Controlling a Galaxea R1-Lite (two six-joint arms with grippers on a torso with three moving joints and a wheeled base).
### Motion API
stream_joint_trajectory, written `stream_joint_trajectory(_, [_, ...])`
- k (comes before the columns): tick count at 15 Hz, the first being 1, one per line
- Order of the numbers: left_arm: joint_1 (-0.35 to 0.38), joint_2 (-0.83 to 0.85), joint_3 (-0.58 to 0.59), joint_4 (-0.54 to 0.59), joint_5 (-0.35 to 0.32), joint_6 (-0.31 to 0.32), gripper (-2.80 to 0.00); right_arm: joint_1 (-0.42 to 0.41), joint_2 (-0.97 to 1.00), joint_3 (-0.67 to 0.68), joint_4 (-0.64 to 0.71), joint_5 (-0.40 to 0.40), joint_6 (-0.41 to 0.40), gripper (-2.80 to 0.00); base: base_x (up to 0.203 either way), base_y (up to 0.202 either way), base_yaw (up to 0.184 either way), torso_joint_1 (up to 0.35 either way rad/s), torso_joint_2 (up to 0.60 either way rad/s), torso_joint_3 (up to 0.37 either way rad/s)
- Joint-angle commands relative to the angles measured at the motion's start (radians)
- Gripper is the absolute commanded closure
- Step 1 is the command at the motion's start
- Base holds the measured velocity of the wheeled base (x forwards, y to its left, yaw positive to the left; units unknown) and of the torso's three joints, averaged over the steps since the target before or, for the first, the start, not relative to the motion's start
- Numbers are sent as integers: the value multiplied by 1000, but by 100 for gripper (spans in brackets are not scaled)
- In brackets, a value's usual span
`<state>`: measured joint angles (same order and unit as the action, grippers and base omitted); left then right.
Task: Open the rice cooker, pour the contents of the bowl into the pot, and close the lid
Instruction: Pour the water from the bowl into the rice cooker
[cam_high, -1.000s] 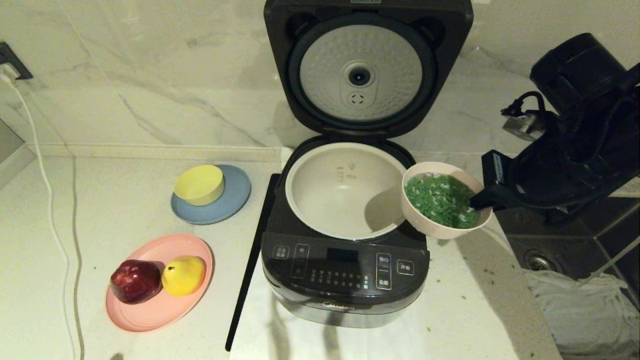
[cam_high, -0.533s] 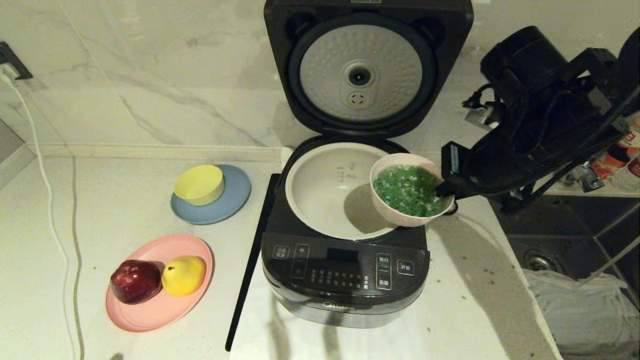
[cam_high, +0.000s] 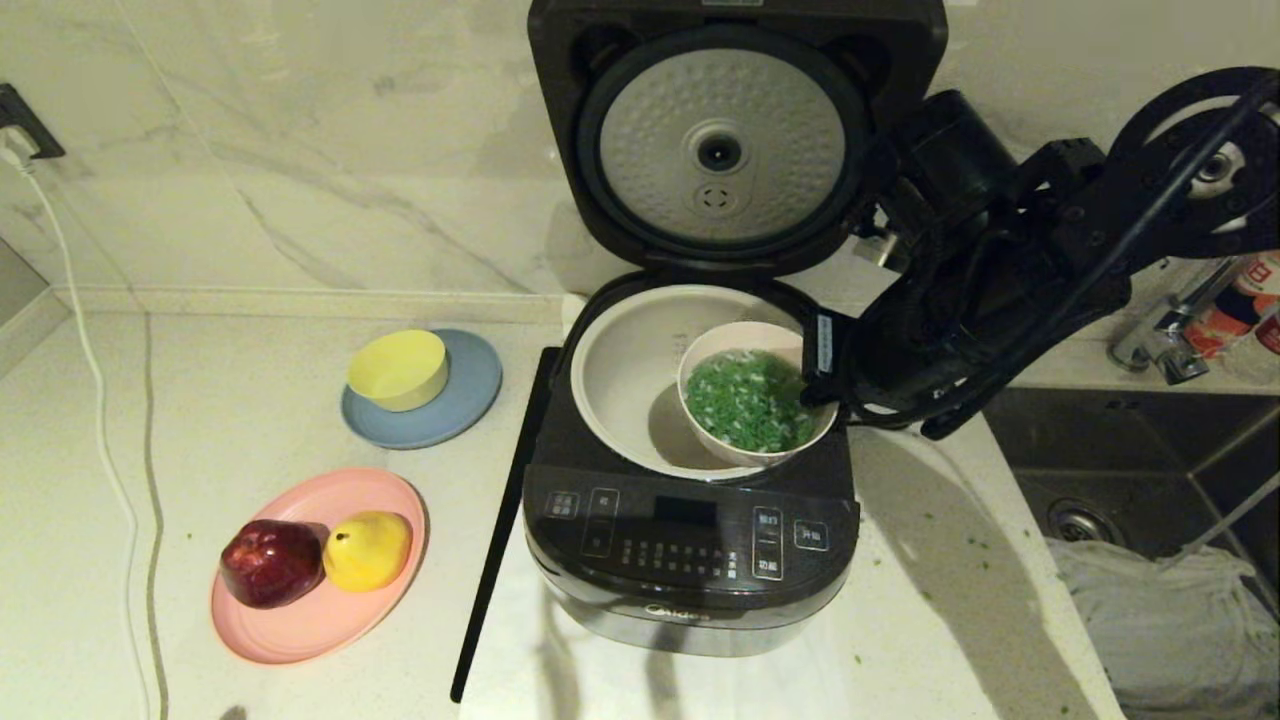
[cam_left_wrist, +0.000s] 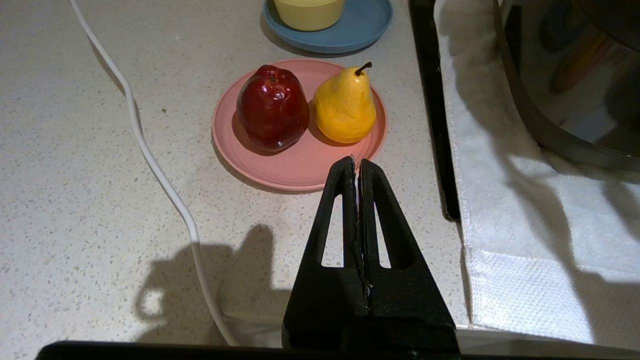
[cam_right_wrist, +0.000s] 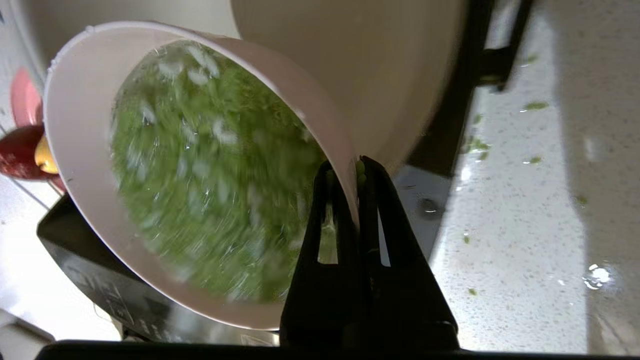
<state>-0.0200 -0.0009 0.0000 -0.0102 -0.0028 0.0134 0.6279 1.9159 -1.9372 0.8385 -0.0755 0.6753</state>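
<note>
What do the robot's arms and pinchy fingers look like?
The right arm is chunky and black, with black cables looped along it and a small white label near the wrist. Both the right gripper and left gripper have black, pointed, triangular fingers with cut-out windows.

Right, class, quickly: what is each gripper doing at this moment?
Left gripper: shut, empty, parked above the counter.
Right gripper: shut on the bowl rim, over the pot.

Two bowls (cam_high: 757, 393), two plates (cam_high: 318, 610).

The right claw (cam_high: 815, 385) has carried the bowl (cam_high: 757, 408) leftward — over the pot (cam_high: 625, 360).
</note>
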Motion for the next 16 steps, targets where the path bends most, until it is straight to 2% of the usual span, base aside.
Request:
stream_joint_trajectory(1, [0, -1, 8, -1, 0, 0, 0, 33, 13, -3, 4, -4, 6, 0, 0, 0, 0, 0, 0, 0])
stream_joint_trajectory(10, [0, -1, 8, -1, 0, 2, 0, 92, 72, -5, -86, -68, 4, 0, 0, 0, 0, 0, 0, 0])
stream_joint_trajectory(16, [0, -1, 8, -1, 0, 0, 0, 88, 79, -3, -111, -76, 5, 0, 0, 0, 0, 0, 0, 0])
